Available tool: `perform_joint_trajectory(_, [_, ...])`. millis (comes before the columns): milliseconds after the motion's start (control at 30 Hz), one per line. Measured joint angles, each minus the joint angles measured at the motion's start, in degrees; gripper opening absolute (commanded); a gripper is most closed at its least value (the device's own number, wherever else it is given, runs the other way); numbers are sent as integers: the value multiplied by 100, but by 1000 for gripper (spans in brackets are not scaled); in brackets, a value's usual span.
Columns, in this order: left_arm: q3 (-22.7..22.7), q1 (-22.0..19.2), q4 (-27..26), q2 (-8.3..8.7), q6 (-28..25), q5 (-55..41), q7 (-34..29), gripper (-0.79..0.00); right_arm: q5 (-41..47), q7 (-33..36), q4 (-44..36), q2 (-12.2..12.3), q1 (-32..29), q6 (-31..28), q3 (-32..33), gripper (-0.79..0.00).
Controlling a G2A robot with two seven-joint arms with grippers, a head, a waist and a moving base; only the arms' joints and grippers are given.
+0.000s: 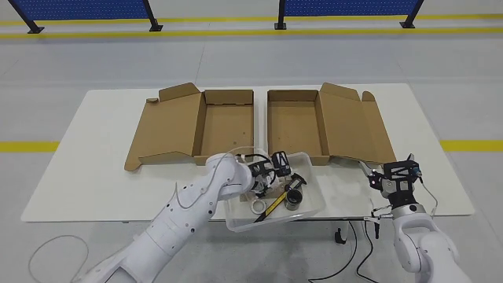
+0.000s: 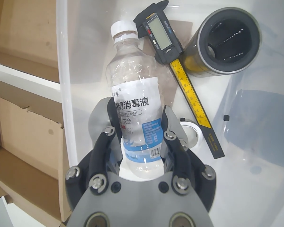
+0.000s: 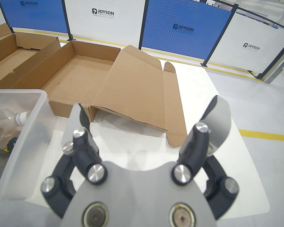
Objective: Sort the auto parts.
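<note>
1. The left gripper (image 2: pixel 139 113) is down inside the bin (image 2: pixel 61 76), and its fingers (image 2: pixel 112 116) are closed onto the bottle (image 2: pixel 132 72), one pressing each side of the label
2. The bottle is clear with a white cap, and the cap end points straight away from the gripper's palm
3. A caliper (image 2: pixel 165 41) lies just beside the bottle; its display head is out past the fingertips, near the cap, and its yellow scale runs back alongside one finger
4. A bearing (image 2: pixel 227 43) — a dark hollow cylinder — sits on the far side of the caliper from the gripper, right against it
5. A small metal ring (image 2: pixel 191 131) lies between that same finger and the caliper's scale, just beside the finger
6. The right gripper (image 3: pixel 148 106) is spread wide with nothing between its fingers; it is over the table (image 1: pixel 94 165), well apart from the left gripper
7. An open cardboard box (image 3: pixel 80 72) lies ahead of the right gripper's fingertips — its flap is nearest them
8. A second box (image 1: pixel 228 126) lies beyond the left gripper
</note>
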Motion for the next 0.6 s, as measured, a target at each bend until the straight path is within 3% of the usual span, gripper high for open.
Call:
perform_joint_trajectory(167, [109, -156, 228, -63, 23, -134, -24, -453, 0, 0, 0, 0, 0, 0, 0, 0])
perform_joint_trajectory(267, [200, -261, 392, -112, 28, -223, -67, -382, 0, 0, 0, 0, 0, 0, 0, 0])
perform_joint_trajectory(367, [303, -364, 577, -165, 12, -304, -86, -231, 0, 0, 0, 0, 0, 0, 0, 0])
perform_joint_trajectory(467, [389, -457, 742, -214, 12, -359, -71, -234, 0, 0, 0, 0, 0, 0, 0, 0])
perform_joint_trajectory(567, [452, -533, 888, -253, 6, -410, -49, -80, 0, 0, 0, 0, 0, 0, 0, 0])
perform_joint_trajectory(600, [472, -561, 946, -268, -1, -436, -48, -77, 0, 0, 0, 0, 0, 0, 0, 0])
